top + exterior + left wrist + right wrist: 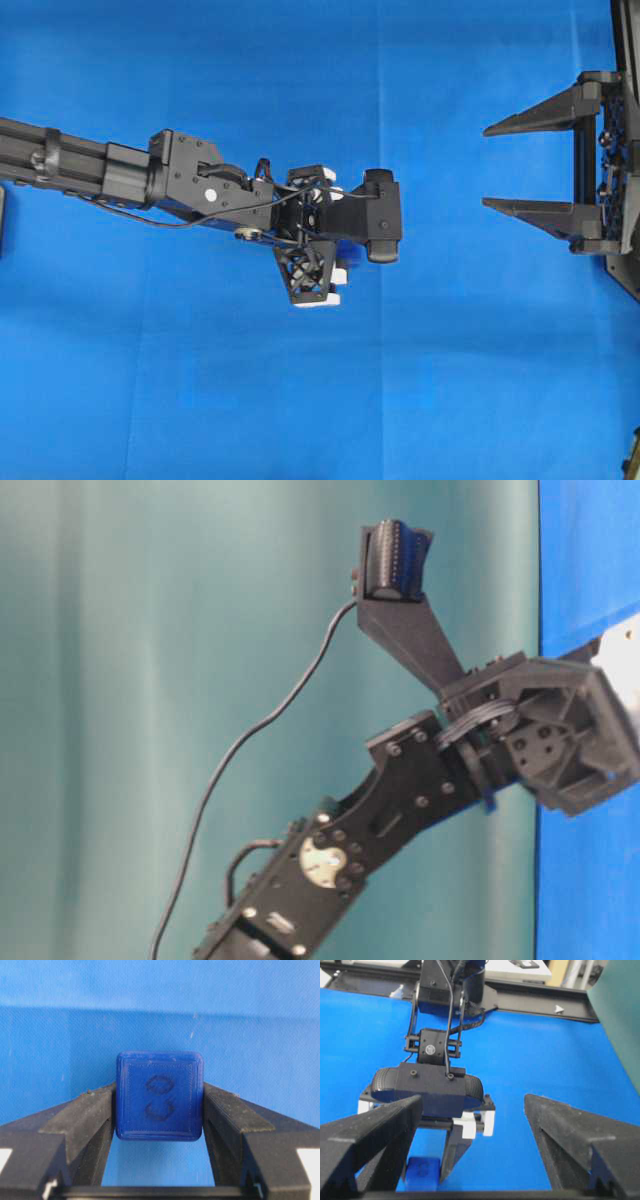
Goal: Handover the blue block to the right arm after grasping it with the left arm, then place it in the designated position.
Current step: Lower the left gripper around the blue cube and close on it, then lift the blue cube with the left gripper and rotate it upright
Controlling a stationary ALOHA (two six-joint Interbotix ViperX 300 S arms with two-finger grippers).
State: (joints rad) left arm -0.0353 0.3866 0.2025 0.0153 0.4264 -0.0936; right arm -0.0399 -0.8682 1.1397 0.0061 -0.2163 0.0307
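Note:
The blue block [160,1095], a dark-blue cube with two small marks on its face, sits between the black fingers [95,1110] of my left gripper [159,1091], which is shut on it. In the overhead view the left gripper [320,235] points down at the middle of the cloth and hides the block. From the right wrist view the block [422,1170] shows low beside one left finger [455,1152]. My right gripper [487,167] stands open at the right, fingers pointing left, apart from the left gripper and holding nothing [473,1099]. The designated position is out of view.
Blue cloth [300,400] covers the table. A black frame rail [540,1000] runs along the far side behind the left arm. A teal curtain [150,680] hangs at the side. A dark object [2,220] shows at the left edge.

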